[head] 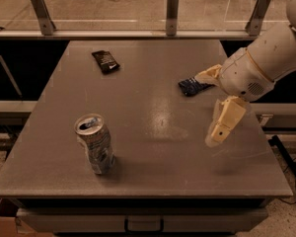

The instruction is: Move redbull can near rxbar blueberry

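The redbull can (94,143), silver and blue and dented, stands upright at the front left of the grey table (153,181). The rxbar blueberry (190,87), a flat dark blue wrapper, lies at the right middle of the table, partly covered by the gripper's upper finger. My gripper (204,109) hangs over the right side of the table, open and empty. One cream finger (207,75) is over the bar's right end. The other finger (225,121) points down toward the table. The gripper is far to the right of the can.
A black wrapper with pale print (105,61) lies at the back left of the table. A low glass barrier with metal posts (172,6) runs along the far edge. The white arm (271,58) comes in from the upper right. A drawer handle (144,225) shows below the front edge.
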Robot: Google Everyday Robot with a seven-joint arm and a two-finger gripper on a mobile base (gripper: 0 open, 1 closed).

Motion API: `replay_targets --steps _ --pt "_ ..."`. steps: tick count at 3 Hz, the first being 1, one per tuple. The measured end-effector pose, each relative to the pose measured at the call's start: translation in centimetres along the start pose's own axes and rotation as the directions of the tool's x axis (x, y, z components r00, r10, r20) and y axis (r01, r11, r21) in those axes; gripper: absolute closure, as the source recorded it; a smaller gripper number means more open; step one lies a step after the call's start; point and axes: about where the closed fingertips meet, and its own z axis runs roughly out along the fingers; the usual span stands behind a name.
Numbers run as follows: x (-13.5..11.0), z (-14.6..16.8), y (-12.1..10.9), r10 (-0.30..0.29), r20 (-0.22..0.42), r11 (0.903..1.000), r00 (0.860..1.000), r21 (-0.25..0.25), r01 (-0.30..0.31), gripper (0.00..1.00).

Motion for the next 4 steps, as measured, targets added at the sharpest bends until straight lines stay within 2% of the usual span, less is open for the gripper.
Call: replay_targets --steps 1,2,3,4 --pt "-0.3 0.1 0.2 -0.012 0.021 0.9999 1.000 -0.011 0.013 0.00" --pt "-2.7 1.0 2.4 -0.056 0.080 0.9975 0.995 -0.039 0.059 0.00" --pt "-6.0 1.7 5.1 -0.109 0.158 0.9900 0.981 -0.072 0.121 0.00" --pt "-9.5 3.4 7.9 -0.153 0.250 0.9745 0.956 -0.123 0.188 0.00"
